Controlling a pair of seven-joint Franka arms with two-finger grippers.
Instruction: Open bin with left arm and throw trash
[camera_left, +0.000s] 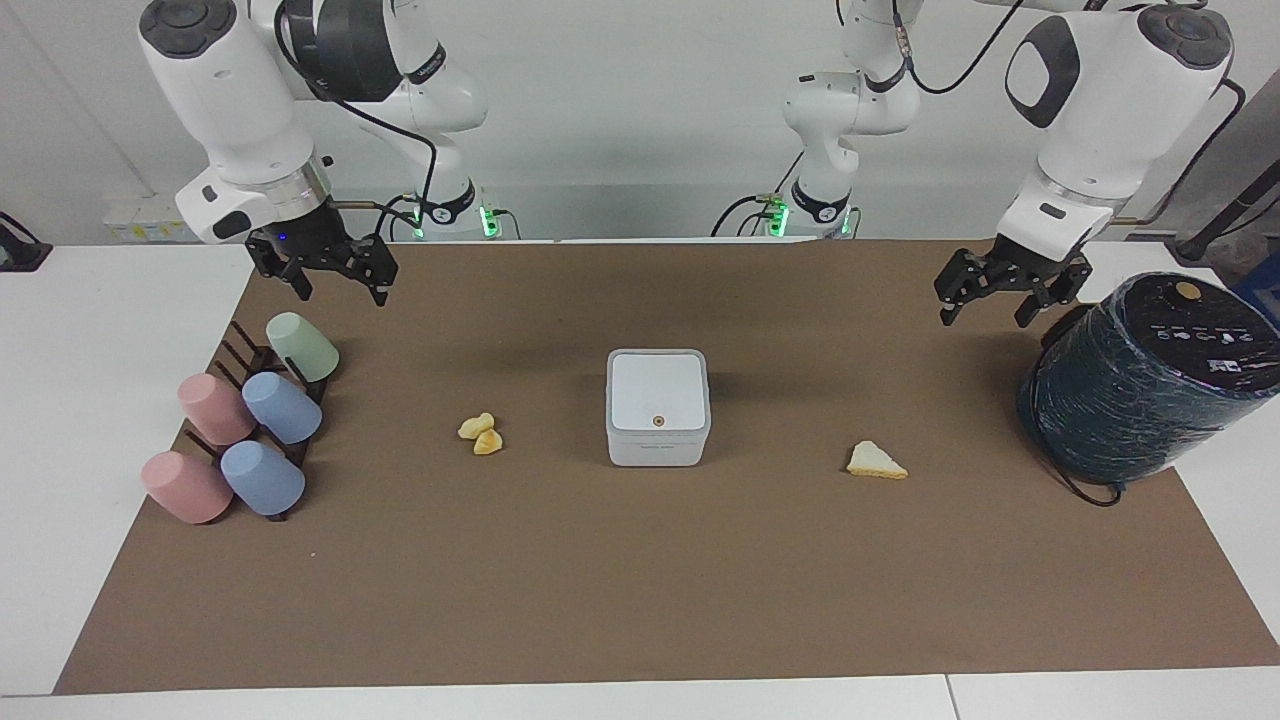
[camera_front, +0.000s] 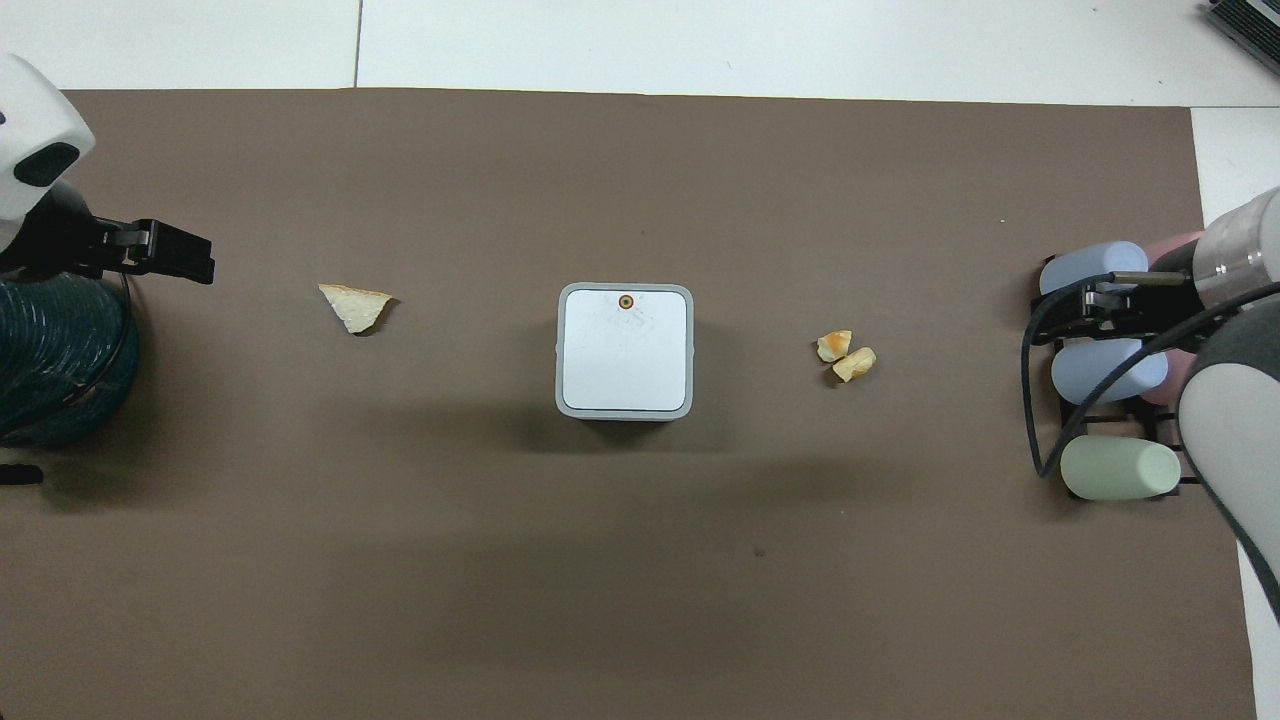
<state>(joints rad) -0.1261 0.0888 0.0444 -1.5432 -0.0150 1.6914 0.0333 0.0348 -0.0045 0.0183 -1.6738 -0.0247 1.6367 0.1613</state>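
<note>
The white square bin (camera_left: 657, 405) stands in the middle of the brown mat with its lid shut and the orange dot up; it also shows in the overhead view (camera_front: 625, 350). Two pale-yellow nuggets (camera_left: 480, 433) (camera_front: 846, 355) lie beside it toward the right arm's end. The flat wedge (camera_left: 877, 461) (camera_front: 354, 305) lies toward the left arm's end. My left gripper (camera_left: 985, 315) (camera_front: 195, 258) hangs open and empty over the mat beside the dark cylinder. My right gripper (camera_left: 340, 285) (camera_front: 1060, 312) hangs open and empty over the cup rack.
A large dark wrapped cylinder (camera_left: 1150, 375) (camera_front: 50, 350) stands at the left arm's end of the mat. A rack with several pastel cups (camera_left: 250, 420) (camera_front: 1110, 370) lies at the right arm's end. White table (camera_left: 100, 330) surrounds the mat.
</note>
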